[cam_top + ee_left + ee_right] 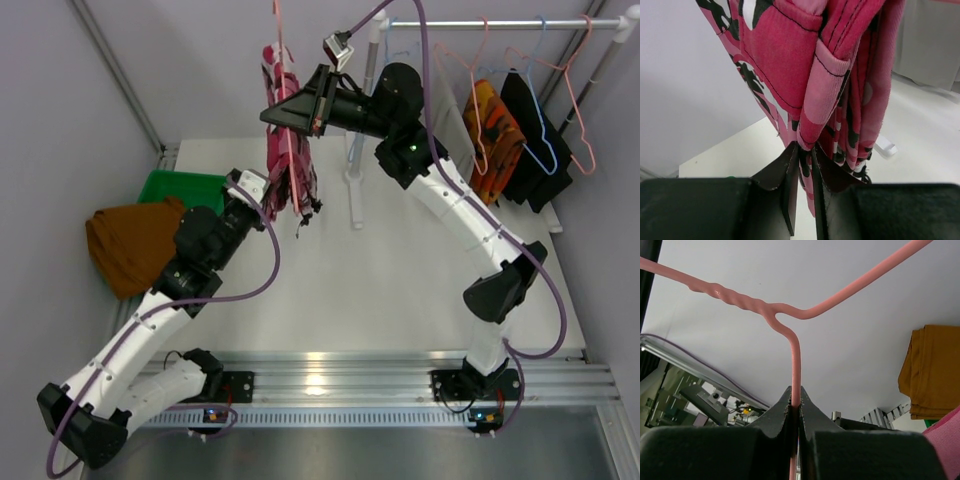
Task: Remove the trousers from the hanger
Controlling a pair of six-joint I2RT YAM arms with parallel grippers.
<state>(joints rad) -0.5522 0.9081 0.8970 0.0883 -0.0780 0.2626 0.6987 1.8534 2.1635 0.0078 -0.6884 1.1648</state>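
Note:
The pink camouflage trousers (290, 150) hang folded over a pink wire hanger (279, 40) above the table's back middle. My right gripper (285, 112) is shut on the hanger's wire (796, 365), holding it up in the air. My left gripper (268, 205) is shut on the lower edge of the pink trousers (810, 85), pinching a fold of the cloth between its jaws. The mustard-brown trousers (132, 243) lie in a heap off the table's left edge and also show in the right wrist view (932, 372).
A green bin (180, 185) sits at the back left beside the brown trousers. A white clothes rail (480, 24) at the back right carries an orange patterned garment (492, 125), a black garment (535, 130) and empty wire hangers. Its white post (356, 170) stands just right of the pink trousers.

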